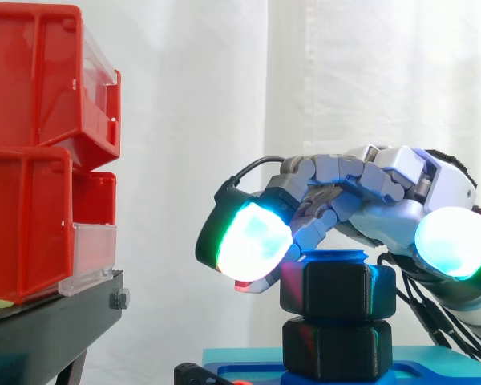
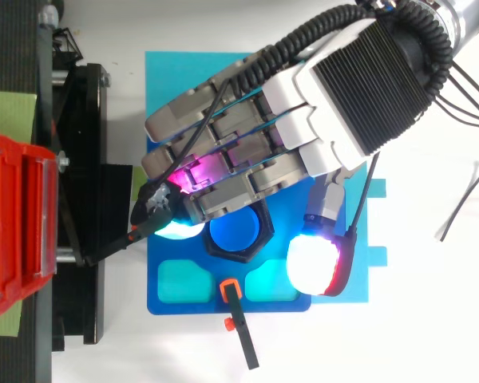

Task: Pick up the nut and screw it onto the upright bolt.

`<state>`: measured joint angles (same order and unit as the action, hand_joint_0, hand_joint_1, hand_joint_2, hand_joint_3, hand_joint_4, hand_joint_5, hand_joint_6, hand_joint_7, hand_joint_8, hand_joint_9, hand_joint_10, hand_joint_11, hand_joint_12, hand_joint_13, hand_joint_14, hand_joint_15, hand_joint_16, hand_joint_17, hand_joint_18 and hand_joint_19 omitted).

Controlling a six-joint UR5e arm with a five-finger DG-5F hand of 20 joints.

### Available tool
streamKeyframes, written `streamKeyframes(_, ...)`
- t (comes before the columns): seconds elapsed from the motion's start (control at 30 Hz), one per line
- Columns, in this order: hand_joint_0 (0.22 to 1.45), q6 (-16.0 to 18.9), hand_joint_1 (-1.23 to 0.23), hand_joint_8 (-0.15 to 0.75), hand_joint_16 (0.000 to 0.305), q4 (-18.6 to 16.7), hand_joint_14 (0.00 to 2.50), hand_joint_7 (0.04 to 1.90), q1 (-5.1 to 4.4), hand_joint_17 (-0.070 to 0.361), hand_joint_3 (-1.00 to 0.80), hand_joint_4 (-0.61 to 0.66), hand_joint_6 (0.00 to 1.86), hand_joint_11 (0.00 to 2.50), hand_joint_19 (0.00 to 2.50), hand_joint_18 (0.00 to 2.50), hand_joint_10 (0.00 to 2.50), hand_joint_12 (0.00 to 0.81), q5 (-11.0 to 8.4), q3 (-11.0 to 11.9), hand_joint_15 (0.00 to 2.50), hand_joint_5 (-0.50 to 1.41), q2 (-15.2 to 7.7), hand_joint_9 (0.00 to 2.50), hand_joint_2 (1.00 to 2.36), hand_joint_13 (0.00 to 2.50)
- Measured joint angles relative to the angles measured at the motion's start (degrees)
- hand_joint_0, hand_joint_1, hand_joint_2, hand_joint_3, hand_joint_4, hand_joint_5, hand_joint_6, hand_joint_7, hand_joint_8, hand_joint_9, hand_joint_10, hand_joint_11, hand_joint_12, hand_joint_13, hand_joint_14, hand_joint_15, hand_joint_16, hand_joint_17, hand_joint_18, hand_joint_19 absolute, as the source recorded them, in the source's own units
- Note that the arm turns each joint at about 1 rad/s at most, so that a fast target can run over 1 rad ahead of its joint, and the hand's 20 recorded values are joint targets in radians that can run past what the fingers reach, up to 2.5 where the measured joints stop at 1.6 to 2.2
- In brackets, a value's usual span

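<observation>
At the near edge of the flat blue plastic plate (image 2: 176,88), a small black tool with orange ends (image 2: 241,339) lies partly on the plate and partly on the white surface (image 2: 399,343). Just behind it, in the plate's near half, stands the upright blue bolt (image 2: 234,231). A black hexagonal nut (image 1: 337,289) sits round it just under its top, and a second black nut (image 1: 337,349) is directly below, touching the first. The grey-and-white hand (image 2: 367,88) arches over the bolt from the right; it is not gripping the upper nut. Red plastic bins (image 1: 32,160) sit on a black stand (image 1: 48,321) beyond the plate's left edge. A white curtain (image 1: 224,96) closes the back.
</observation>
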<state>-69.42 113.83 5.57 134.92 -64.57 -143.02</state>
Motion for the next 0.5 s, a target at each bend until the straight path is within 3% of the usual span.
streamKeyframes(0.2,0.46,-0.1,-0.16,0.246,0.022,-0.1,0.0,1.2,0.33,0.05,-0.5,0.15,0.51,0.0,0.07,0.65,0.0,0.191,0.05,-0.4,0.0,0.01,0.0,1.08,1.0,0.86)
streamKeyframes(0.5,0.46,-0.1,-0.18,0.25,0.02,-0.3,0.0,1.33,1.05,0.044,-0.5,0.14,0.5,0.0,0.05,0.69,0.0,0.183,0.41,-0.5,0.0,0.05,0.0,1.14,1.0,0.9)
